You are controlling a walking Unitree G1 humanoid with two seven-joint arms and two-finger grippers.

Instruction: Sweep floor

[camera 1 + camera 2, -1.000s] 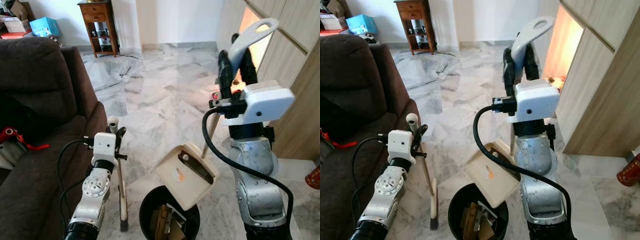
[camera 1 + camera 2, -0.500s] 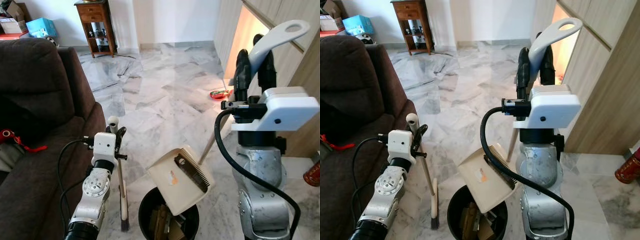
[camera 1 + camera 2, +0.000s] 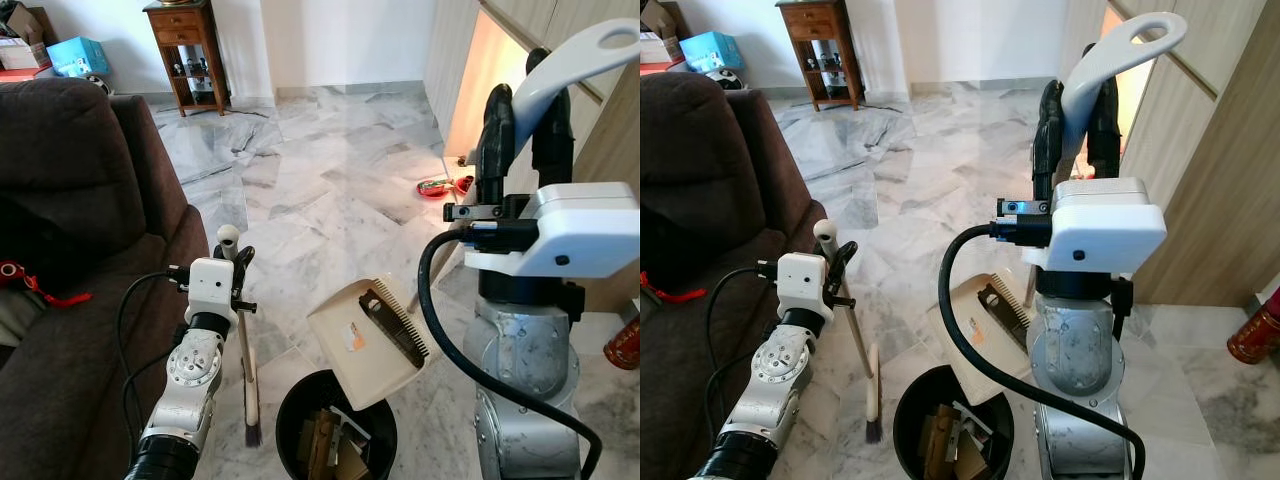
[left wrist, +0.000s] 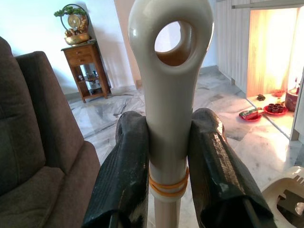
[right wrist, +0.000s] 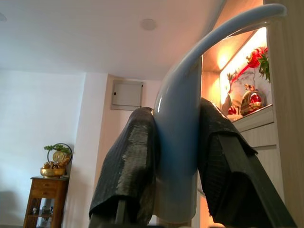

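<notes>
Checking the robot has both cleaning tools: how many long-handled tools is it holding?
2: the broom in the left gripper, beside the sofa; the dustpan in the right gripper, over the bin.

1. Right arm hides part of the dustpan (image 3: 975,305) and its pole.
2. Bin (image 3: 335,432) is cut off at 6 o'clock.
3. Stuff inside the bin, can't tell what.

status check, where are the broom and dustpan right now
Left claw shut on broom handle, bristles on floor by sofa. Right claw shut on dustpan handle, dustpan tilted over black bin. Nothing blocking.
</notes>
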